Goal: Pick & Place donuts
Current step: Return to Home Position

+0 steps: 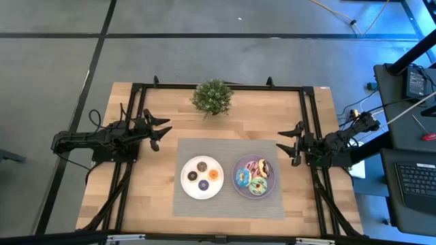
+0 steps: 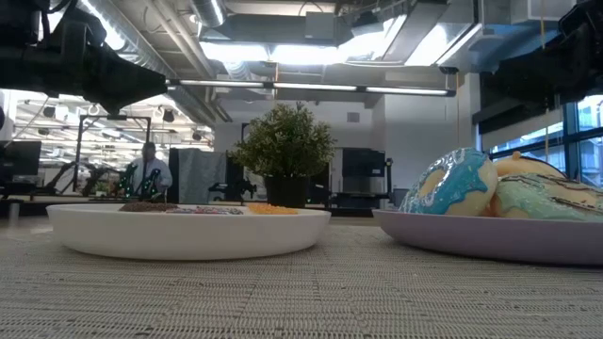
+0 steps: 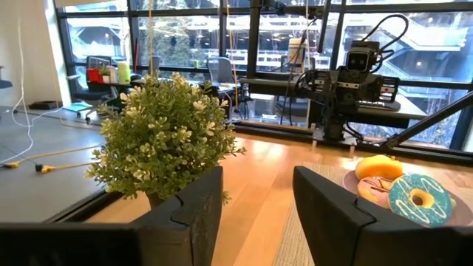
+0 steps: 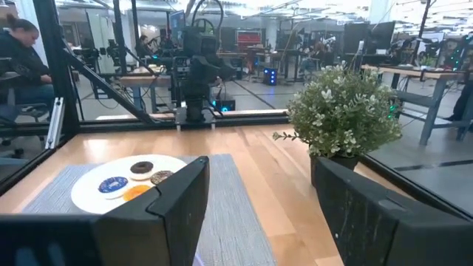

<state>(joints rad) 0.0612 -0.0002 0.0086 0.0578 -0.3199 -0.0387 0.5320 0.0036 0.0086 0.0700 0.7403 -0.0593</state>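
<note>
Left gripper (image 1: 162,134) and right gripper (image 1: 281,140) open, empty; donuts (image 1: 242,178) on plates (image 1: 184,179) between them.

Left arm (image 1: 88,141): folded low at the left edge of the table (image 1: 157,197), wrist level. The left gripper (image 1: 161,135) points inward across the table, its fingers (image 3: 185,214) spread apart and empty. Right arm (image 1: 344,141): mirrored pose at the table's right edge. The right gripper (image 1: 286,143) points inward toward the opposite arm, its fingers (image 4: 174,196) likewise parted and empty.
</note>
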